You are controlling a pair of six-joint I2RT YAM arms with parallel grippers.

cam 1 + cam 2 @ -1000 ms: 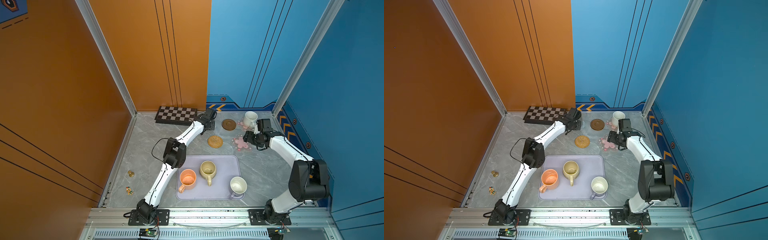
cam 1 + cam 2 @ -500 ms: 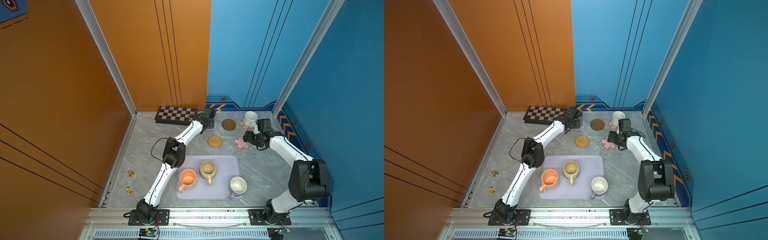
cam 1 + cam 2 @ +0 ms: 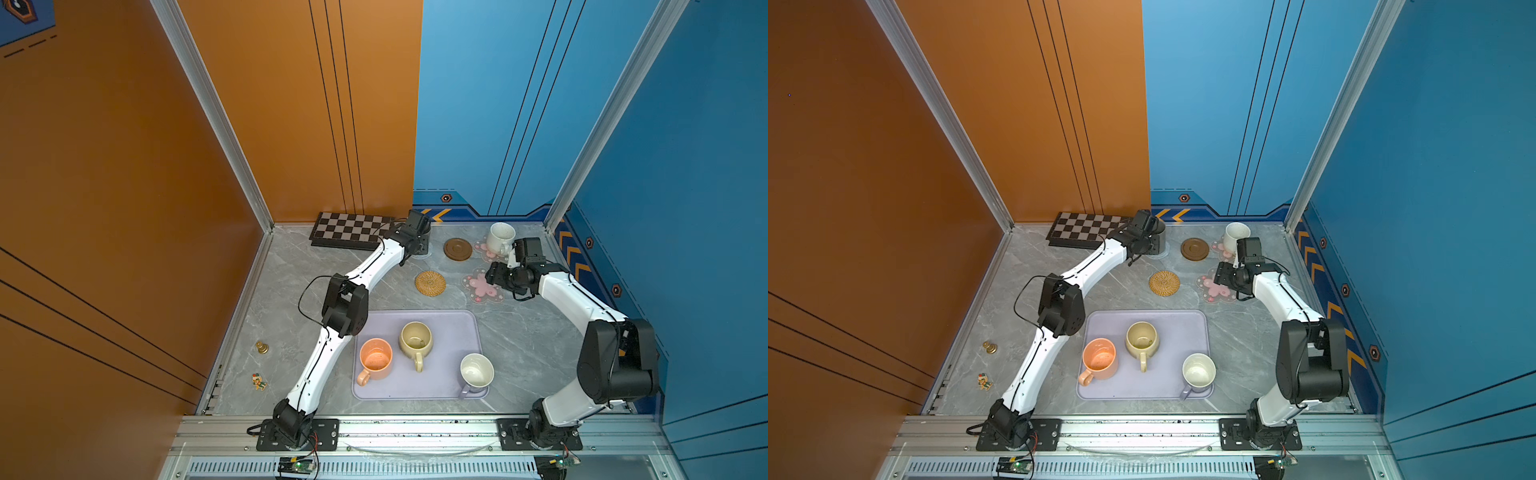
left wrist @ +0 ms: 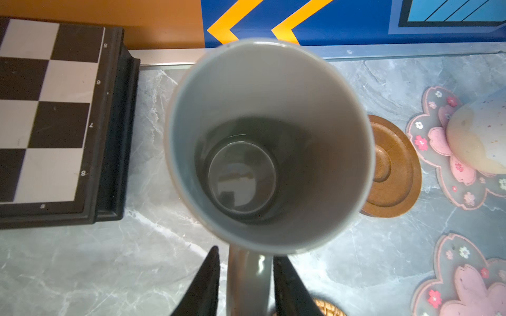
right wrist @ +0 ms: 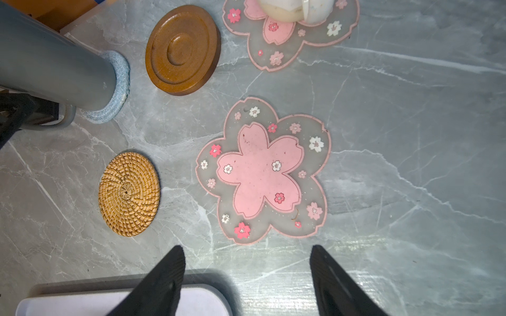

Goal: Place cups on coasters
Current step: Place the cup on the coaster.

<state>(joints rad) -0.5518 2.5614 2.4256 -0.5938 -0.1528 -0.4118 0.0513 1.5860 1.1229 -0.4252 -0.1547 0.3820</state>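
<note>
Starting at the left gripper: eased apart astride the handle of the tall grey mug, with a sliver of gap on one side, so let go rather than clamped. From the right wrist view, found standing upright on the pale-blue spiral coaster. To finish this release well: widen a little more before moving, back straight out along the handle's line, avoid any sideways brush likely to twist or tip so tall a mug, and keep clear of the chessboard near by. Next, the right gripper: spread wide and empty, hovering above the bare pink-flower coaster. Farther out: speckled white mug already on the other flower coaster; dark wooden disc and rattan round unoccupied; orange mug, beige-yellow mug and lavender mug waiting on the lavender tray. Compared with a second earlier, hardly anything altered in the top views: same arm poses, same mugs, same mats; any loosening of the jaws too small to read there.
</note>
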